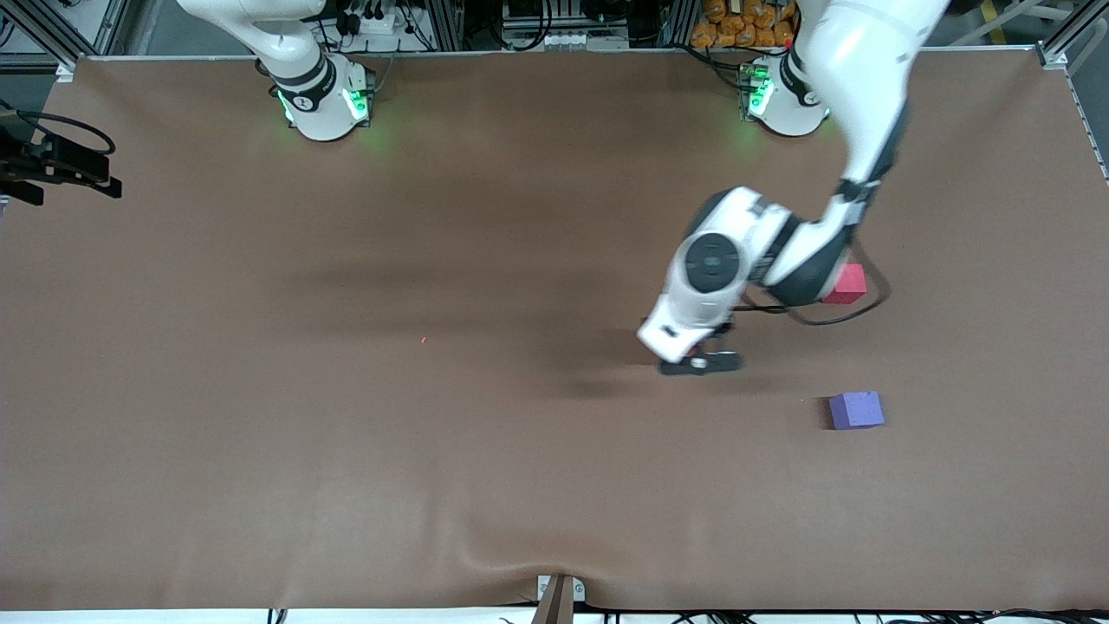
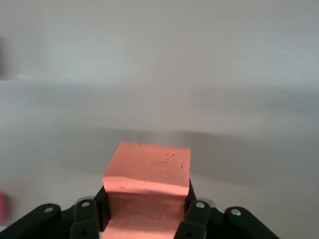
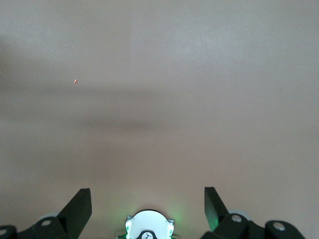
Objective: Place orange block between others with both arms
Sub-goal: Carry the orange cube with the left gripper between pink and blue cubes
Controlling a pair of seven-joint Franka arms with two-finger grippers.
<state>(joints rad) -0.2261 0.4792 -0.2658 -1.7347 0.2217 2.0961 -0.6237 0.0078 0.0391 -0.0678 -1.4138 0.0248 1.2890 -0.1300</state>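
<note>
The orange block [image 2: 149,164] sits squeezed between the black fingers of my left gripper [image 2: 147,194], which is shut on it. In the front view the left gripper [image 1: 700,362] is well above the brown table, and the white hand hides the block. The pinkish-red cube [image 1: 849,284] lies farther from the front camera, partly covered by the left arm. The purple-blue cube [image 1: 856,410] lies nearer to that camera, beside the gripper toward the left arm's end. My right gripper [image 3: 147,193] shows in its wrist view, open and empty over bare table.
A tiny orange crumb [image 1: 424,340] lies mid-table toward the right arm's end. My black right gripper [image 1: 52,165] juts in at the right arm's end. The two green-lit bases [image 1: 325,100] [image 1: 780,95] stand along the edge farthest from the front camera.
</note>
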